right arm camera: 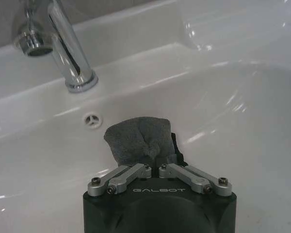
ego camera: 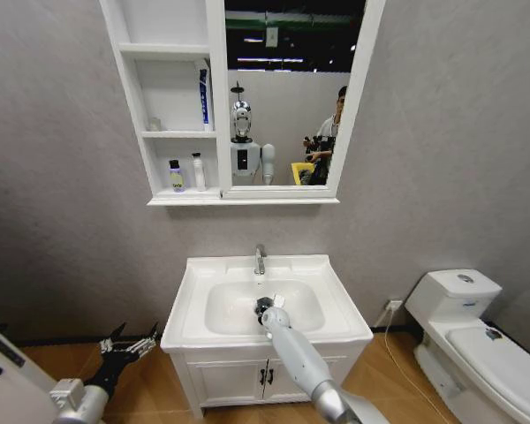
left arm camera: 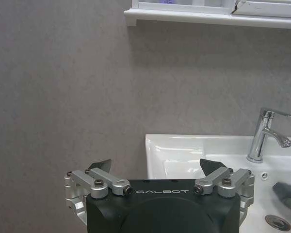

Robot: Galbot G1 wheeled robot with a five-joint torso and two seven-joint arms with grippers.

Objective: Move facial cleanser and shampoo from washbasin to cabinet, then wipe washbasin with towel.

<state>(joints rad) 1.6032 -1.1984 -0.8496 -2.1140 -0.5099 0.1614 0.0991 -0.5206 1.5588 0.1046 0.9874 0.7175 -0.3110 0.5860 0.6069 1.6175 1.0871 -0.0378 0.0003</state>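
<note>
Inspection runs left to right. Left tool [ego camera: 128,344] hangs low beside the basin [ego camera: 194,274], fingers apart, holding nothing. On the cabinet [ego camera: 128,53] we note two bottles [ego camera: 187,174] on the lowest shelf and a tube [ego camera: 205,95] on the one above. Right tool [right arm camera: 156,167] sits inside the bowl, fingers together, clamped on the towel [right arm camera: 136,138] near the faucet [right arm camera: 68,53]. We judge the cloth light, soft and limp; a pinch on its bunched fold suits it. The glazed bowl looks slick, so firm pressure seems advisable.
</note>
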